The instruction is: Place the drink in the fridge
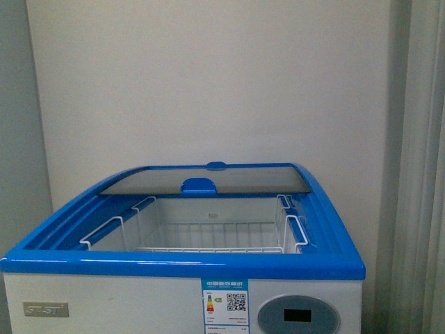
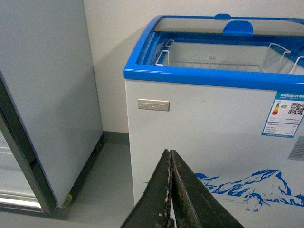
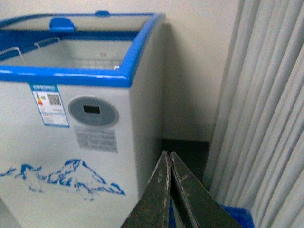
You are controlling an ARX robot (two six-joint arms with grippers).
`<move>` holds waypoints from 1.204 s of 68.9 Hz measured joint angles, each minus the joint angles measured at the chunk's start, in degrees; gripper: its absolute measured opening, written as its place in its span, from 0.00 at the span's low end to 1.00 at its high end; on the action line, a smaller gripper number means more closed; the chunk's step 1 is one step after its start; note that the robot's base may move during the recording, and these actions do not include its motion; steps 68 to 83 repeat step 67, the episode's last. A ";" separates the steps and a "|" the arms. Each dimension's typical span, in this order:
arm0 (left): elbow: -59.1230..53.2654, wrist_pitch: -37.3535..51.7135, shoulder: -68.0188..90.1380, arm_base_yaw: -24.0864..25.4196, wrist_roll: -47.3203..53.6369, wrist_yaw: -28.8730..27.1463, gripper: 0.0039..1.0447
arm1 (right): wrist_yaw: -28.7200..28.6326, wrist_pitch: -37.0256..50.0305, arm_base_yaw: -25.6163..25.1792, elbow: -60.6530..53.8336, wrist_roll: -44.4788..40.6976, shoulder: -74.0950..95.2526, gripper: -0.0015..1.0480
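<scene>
The fridge (image 1: 104, 299) is a white chest cooler with a blue rim, right in front of me. Its curved glass lid (image 1: 208, 178) is slid back, so the front half is open onto white wire baskets (image 1: 208, 240). The fridge also shows in the left wrist view (image 2: 199, 142) and in the right wrist view (image 3: 71, 142). My left gripper (image 2: 170, 153) is shut and empty, low before the fridge's front. My right gripper (image 3: 169, 154) is shut and empty, near the fridge's right corner. The drink is out of view.
A grey-white cabinet on wheels (image 2: 52, 95) stands left of the fridge with a floor gap between. A pale curtain (image 3: 266, 109) hangs to the right. A blue object (image 3: 237, 216) lies low by the right gripper. A wall is behind.
</scene>
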 joint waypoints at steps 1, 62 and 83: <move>0.00 0.00 0.00 0.00 0.00 0.00 0.02 | 0.00 0.00 0.00 0.00 -0.07 0.00 0.03; 0.00 0.00 0.00 0.00 -0.02 0.00 0.92 | 0.00 0.00 0.00 0.00 -0.02 -0.07 0.93; 0.00 0.00 0.00 0.00 -0.02 0.00 0.92 | 0.00 0.00 0.00 0.00 -0.02 -0.07 0.93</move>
